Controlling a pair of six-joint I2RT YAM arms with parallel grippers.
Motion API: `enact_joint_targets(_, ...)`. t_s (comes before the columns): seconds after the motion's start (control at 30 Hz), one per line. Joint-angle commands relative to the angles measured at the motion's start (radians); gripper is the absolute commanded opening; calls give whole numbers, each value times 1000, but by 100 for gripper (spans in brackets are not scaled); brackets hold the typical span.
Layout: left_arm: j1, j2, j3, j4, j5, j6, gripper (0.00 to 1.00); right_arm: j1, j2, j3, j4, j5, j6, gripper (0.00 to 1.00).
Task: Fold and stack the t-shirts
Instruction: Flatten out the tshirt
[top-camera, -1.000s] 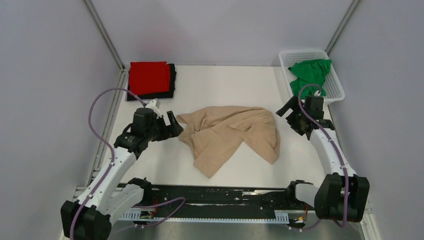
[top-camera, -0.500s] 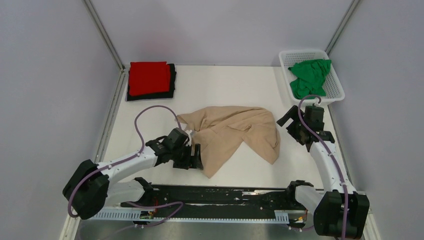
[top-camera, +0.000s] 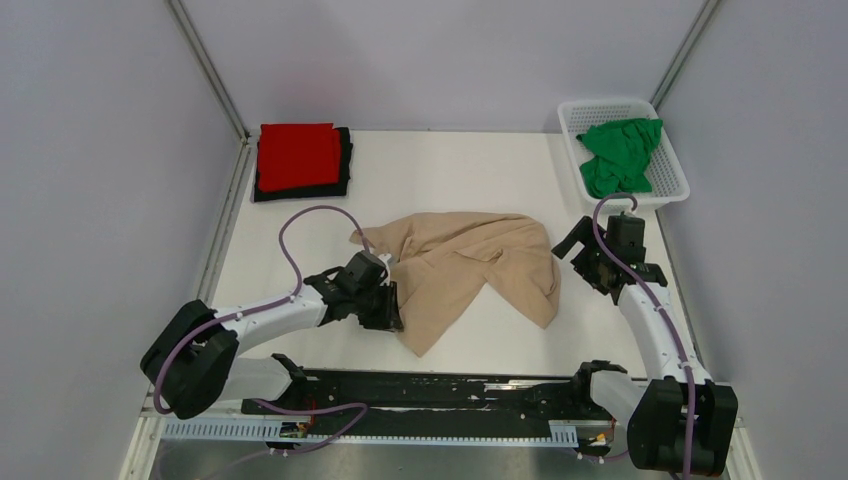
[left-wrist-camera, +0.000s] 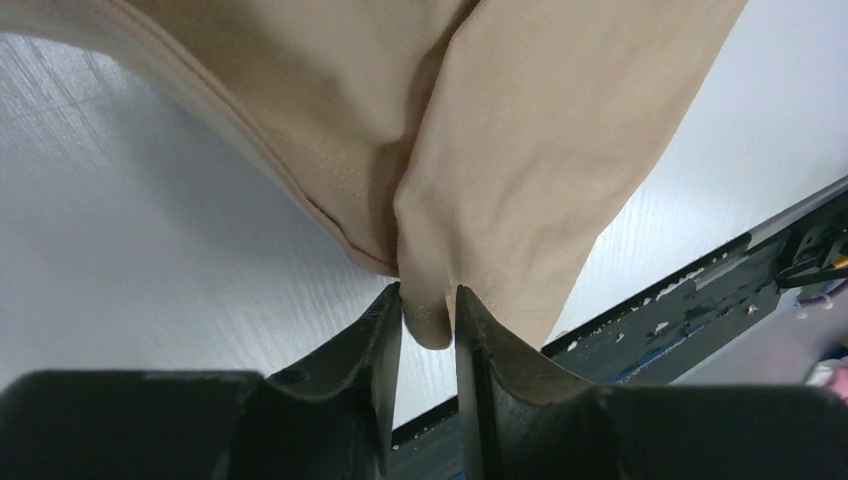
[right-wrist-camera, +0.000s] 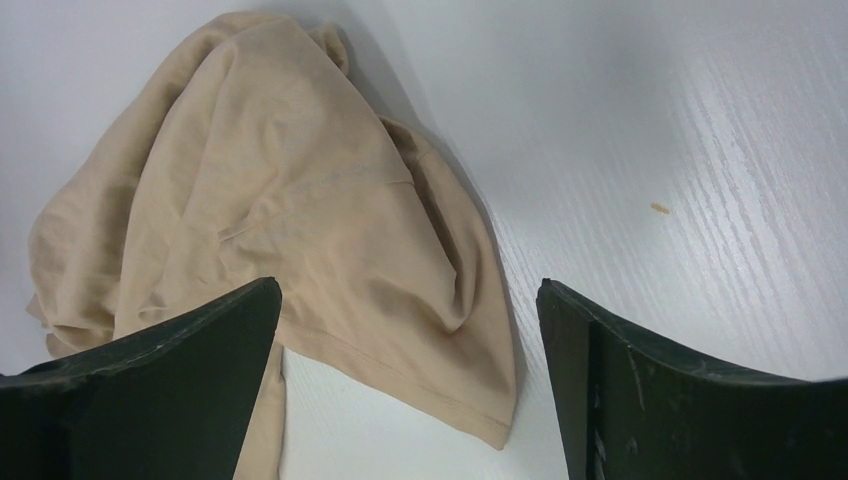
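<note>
The left hand (top-camera: 388, 308) has swung in and closed, pinching the near hem of the beige-tan t-shirt (top-camera: 470, 265). The shirt sprawls ahead of it across the counter (top-camera: 450, 170). The right hand (top-camera: 588, 255), fingers apart, hovers just beside the shirt's opposite corner.

Top view: we see even, diffuse light from above. The white table (top-camera: 450, 170) is bright but free of glare, and the shadow under the beige shirt (top-camera: 470, 265) is short and soft. A faint pink cast tints the back wall (top-camera: 300, 85) above the red shirt (top-camera: 298, 155). Focus holds across the frame.

Left wrist view: we find the cloth and its stitching sharp, while the left fingers (left-wrist-camera: 350, 400) at the bottom edge are dark and almost featureless.

Right wrist view: the table grain is crisp, a soft shadow borders the shirt, and the right fingers (right-wrist-camera: 170, 370) lose detail in black.
</note>
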Motion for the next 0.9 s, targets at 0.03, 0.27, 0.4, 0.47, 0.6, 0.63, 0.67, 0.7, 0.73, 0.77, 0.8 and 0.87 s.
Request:
enact_joint_targets(0.03, -18, -32, 28, 12, -9, -19, 22, 4, 0, -1, 16, 13, -13, 100)
enact_joint_targets(0.27, -44, -105, 84, -119, -15, -11, 0, 5, -19, 4, -78, 11, 37, 100)
enact_joint_targets(0.4, -46, -227, 140, -208, -77, 8, 0, 44, -40, 2, -184, -21, 78, 95)
enact_joint_targets(0.47, -46, -276, 169, -245, -137, 20, 0, 113, -42, -9, -211, -19, 101, 92)
enact_joint_targets(0.6, -46, -345, 204, -283, -316, 27, 0, 298, -2, -21, -264, 108, 186, 88)
enact_joint_targets(0.63, -46, -353, 207, -281, -375, 23, 0, 335, 20, -22, -272, 141, 203, 84)
enact_joint_targets(0.67, -46, -368, 211, -279, -432, 20, 0, 359, 44, -25, -275, 153, 214, 80)
enact_joint_targets(0.7, -45, -373, 214, -279, -453, 17, 0, 375, 67, -29, -274, 162, 226, 77)
enact_joint_targets(0.73, -45, -380, 217, -281, -490, 15, 0, 384, 90, -37, -266, 177, 233, 74)
enact_joint_targets(0.77, -45, -383, 220, -286, -505, 13, 0, 389, 114, -43, -256, 186, 238, 72)
enact_joint_targets(0.8, -44, -384, 220, -288, -523, 14, 0, 393, 135, -48, -248, 193, 243, 71)
enact_joint_targets(0.87, -44, -379, 215, -292, -534, 20, 0, 402, 171, -53, -231, 188, 243, 65)
